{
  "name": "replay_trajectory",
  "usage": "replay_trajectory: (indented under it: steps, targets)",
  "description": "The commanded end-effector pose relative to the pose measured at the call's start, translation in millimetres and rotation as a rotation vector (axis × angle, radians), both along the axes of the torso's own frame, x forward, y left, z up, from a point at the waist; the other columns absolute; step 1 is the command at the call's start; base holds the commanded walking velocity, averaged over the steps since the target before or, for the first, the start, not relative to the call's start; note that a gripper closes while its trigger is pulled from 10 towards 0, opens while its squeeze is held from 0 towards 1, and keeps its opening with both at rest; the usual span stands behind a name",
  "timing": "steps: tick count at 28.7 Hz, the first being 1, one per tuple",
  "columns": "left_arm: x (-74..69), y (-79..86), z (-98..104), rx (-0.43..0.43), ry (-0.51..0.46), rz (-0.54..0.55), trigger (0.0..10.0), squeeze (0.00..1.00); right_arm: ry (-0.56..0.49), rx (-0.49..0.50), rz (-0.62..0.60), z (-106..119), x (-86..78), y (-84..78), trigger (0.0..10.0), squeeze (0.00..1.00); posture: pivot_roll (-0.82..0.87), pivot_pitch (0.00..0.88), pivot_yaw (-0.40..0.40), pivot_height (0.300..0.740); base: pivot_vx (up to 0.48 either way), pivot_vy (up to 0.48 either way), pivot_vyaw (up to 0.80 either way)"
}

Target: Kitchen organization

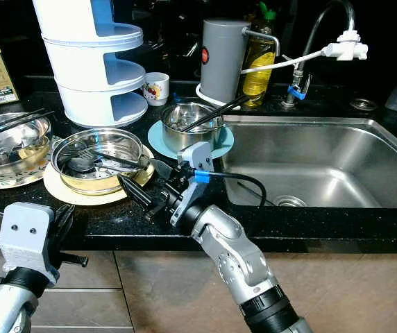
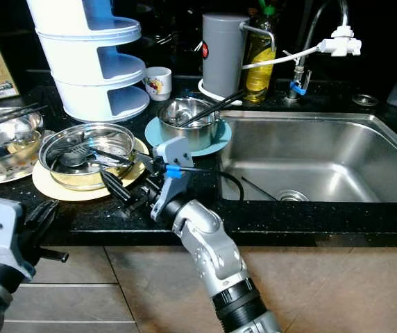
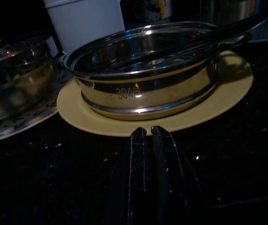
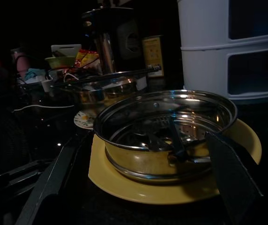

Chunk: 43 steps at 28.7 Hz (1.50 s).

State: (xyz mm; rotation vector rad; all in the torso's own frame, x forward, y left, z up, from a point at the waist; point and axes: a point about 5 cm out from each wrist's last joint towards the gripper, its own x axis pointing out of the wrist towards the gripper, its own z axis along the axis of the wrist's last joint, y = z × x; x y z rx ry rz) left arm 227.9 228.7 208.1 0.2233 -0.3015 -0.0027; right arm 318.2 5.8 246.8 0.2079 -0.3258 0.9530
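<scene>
From the head views, the black bench (image 1: pixel 115 218) runs along the front with a bare strip between its edge and the dishes. The right pincer (image 1: pixel 137 186) sits low over that strip, its fingers spread wide, just short of the yellow plate (image 1: pixel 66 191). On that plate stands a steel pan (image 1: pixel 98 161) with utensils lying inside. To the robot's left a steel bowl (image 1: pixel 11 149) holds chopsticks on a patterned plate. Behind, a small steel bowl (image 1: pixel 188 125) with chopsticks rests on a teal plate (image 1: pixel 223 142), beside the white tiered rack (image 1: pixel 94 62), a mug (image 1: pixel 155 88) and a grey canister (image 1: pixel 223 59). The sink (image 1: pixel 309 166) lies open to the right. The left pincer (image 1: pixel 63 222) hangs at the bench's front edge.

In the left wrist view, the left pincer's fingers (image 3: pixel 138 159) lie closed together, holding nothing, over dark bench just before the yellow plate's rim.

In the right wrist view, the right pincer's fingers (image 4: pixel 232 178) stand well apart on either side of the pan and plate, not touching them.
</scene>
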Motion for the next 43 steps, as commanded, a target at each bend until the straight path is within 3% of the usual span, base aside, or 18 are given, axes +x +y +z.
replay_trajectory:
  steps: [1,7,13,14,15,16,17,20,21,43]
  targets:
    - [-0.5,-3.8,-1.9,-0.017,0.004,-0.040,10.0,0.00,0.000,0.057,0.056,8.4,-6.6,16.7,10.0,0.00,0.08,0.155,-0.047,0.740,0.000,0.000,0.00]
    - [-3.6,-20.8,-1.7,-0.053,0.023,-0.181,10.0,0.00,0.002,0.051,0.062,8.6,-6.2,18.3,10.0,0.00,0.08,0.156,-0.048,0.740,0.000,0.000,0.00]
    - [-2.9,-19.8,-3.3,-0.055,0.025,-0.165,10.0,0.00,0.003,0.045,0.059,8.5,-5.1,18.5,10.0,0.00,0.08,0.156,-0.048,0.740,0.000,0.000,0.00]
    - [-2.9,-19.4,-3.3,-0.054,0.025,-0.163,10.0,0.00,0.003,0.043,0.060,8.4,-5.2,18.6,8.9,0.00,0.08,0.156,-0.048,0.740,0.000,0.000,0.00]
    - [-2.8,-19.0,-3.2,-0.054,0.024,-0.160,10.0,0.00,0.002,0.040,0.063,8.3,-5.2,18.7,6.2,0.00,0.07,0.158,-0.050,0.740,0.000,0.000,0.00]
    - [-2.8,-18.7,-3.1,-0.054,0.024,-0.160,10.0,0.00,0.001,0.037,0.065,8.3,-5.3,18.8,6.2,0.00,0.07,0.158,-0.050,0.740,0.000,0.000,0.00]
    - [-2.9,-18.5,-2.8,-0.056,0.024,-0.161,10.0,0.00,0.002,0.037,0.066,8.2,-5.3,18.9,4.9,0.00,0.07,0.158,-0.050,0.740,0.000,0.000,0.00]
    - [-3.3,-18.6,-2.4,-0.059,0.024,-0.166,10.0,0.00,0.004,0.036,0.071,8.1,-5.3,19.6,2.8,0.00,0.07,0.158,-0.050,0.740,0.000,0.000,0.00]
    - [-3.4,-18.8,-2.4,-0.060,0.024,-0.167,10.0,0.00,0.004,0.035,0.074,8.1,-5.4,19.9,0.0,0.00,0.07,0.158,-0.050,0.740,0.000,0.000,0.00]
    - [-1.7,-19.7,-1.7,-0.056,0.017,-0.160,10.0,0.00,-0.001,0.049,0.058,15.7,-1.6,19.1,0.0,0.00,0.07,0.156,-0.054,0.740,0.000,0.000,0.00]
